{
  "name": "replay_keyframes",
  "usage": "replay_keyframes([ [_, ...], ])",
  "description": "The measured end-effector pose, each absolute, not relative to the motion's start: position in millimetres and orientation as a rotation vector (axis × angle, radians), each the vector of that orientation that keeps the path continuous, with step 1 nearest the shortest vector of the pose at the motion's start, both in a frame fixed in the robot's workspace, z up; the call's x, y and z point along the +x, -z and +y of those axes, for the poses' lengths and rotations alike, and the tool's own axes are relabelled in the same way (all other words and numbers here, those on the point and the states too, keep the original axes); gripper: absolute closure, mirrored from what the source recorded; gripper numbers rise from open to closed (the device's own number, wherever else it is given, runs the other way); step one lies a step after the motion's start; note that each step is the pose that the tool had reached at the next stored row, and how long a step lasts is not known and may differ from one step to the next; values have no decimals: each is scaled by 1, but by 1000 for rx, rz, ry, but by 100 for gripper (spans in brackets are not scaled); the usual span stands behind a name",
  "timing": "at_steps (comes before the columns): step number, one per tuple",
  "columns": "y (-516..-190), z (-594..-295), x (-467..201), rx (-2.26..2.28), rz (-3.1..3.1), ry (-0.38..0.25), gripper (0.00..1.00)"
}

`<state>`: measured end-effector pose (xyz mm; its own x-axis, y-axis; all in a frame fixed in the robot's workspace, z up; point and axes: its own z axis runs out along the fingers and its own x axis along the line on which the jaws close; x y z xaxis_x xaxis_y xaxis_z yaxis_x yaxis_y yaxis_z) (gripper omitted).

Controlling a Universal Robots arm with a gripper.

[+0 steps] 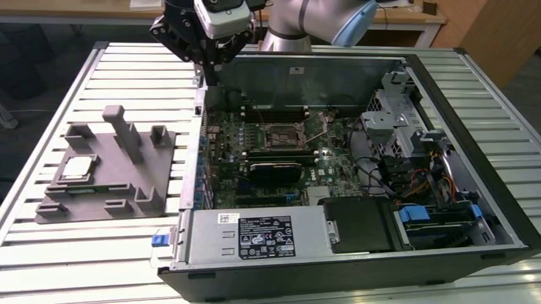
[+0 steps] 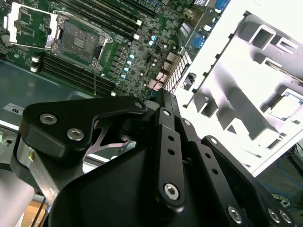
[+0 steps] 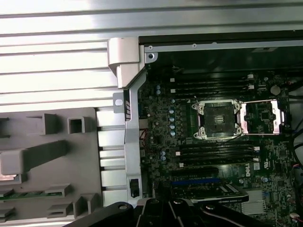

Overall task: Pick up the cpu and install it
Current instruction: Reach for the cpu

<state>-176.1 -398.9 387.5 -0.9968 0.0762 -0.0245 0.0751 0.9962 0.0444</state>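
The arm point(image 1: 315, 24) holds its gripper point(image 1: 209, 71) pointing downward.

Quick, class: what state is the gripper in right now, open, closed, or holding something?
The gripper: fingers closed, holding nothing; the cpu lies on the grey fixture.

Cpu point(image 1: 78, 167): small flat square chip, silvery-white metal top turned upward. Laid flat and level in shallow recess of grey fixture point(image 1: 101, 201), at exterior view's left, well apart from open computer case point(image 1: 321, 69). Top left uncovered. In second wrist view, cpu point(image 2: 287, 105) rendered bright, seated in same recess.
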Motion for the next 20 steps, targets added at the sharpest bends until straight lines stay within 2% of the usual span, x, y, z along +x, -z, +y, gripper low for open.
replay_keyframes([
  [20, -387, -399, -182, 118, 3112, -68, 89],
])
